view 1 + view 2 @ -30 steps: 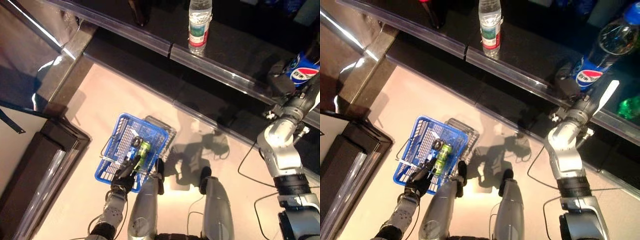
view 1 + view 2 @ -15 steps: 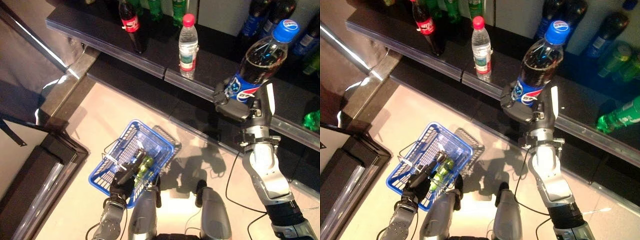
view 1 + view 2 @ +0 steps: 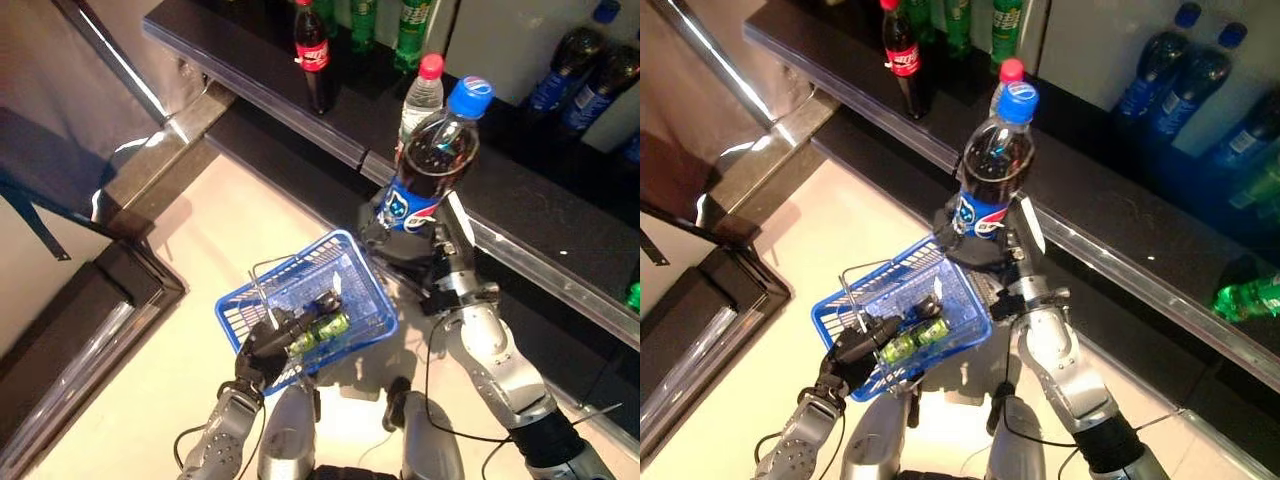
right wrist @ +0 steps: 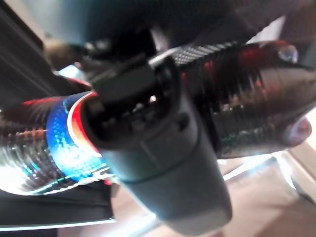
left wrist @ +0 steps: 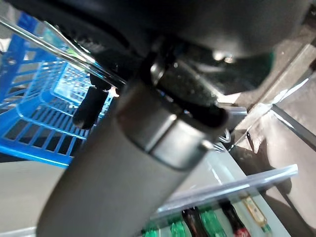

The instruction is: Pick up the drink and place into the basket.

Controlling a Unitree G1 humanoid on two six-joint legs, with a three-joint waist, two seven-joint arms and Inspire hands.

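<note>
The drink is a dark cola bottle (image 3: pixel 432 165) with a blue cap and a blue label. My right hand (image 3: pixel 412 252) is shut on its lower part and holds it upright off the shelf, just above the far right corner of the blue basket (image 3: pixel 372 292). In the right wrist view the bottle (image 4: pixel 256 84) lies across my curled fingers (image 4: pixel 153 143). My left hand (image 3: pixel 262 352) is shut on the thin wire handles and holds the blue basket raised in front. Green drinks (image 3: pixel 325 328) and a dark one lie in it. The basket also shows in the left wrist view (image 5: pixel 29 118).
A dark shelf (image 3: pixel 300 125) runs across the far side. On it stand a red-labelled cola bottle (image 3: pixel 312 55), green bottles (image 3: pixel 410 20), a clear water bottle with a red cap (image 3: pixel 420 95) and blue bottles (image 3: pixel 560 75). A dark cabinet (image 3: pixel 90 330) stands at the left.
My right hand has carried the cola bottle from over the shelf leftward to above the basket. My left hand has raised the basket towards it. The camera has also shifted.
</note>
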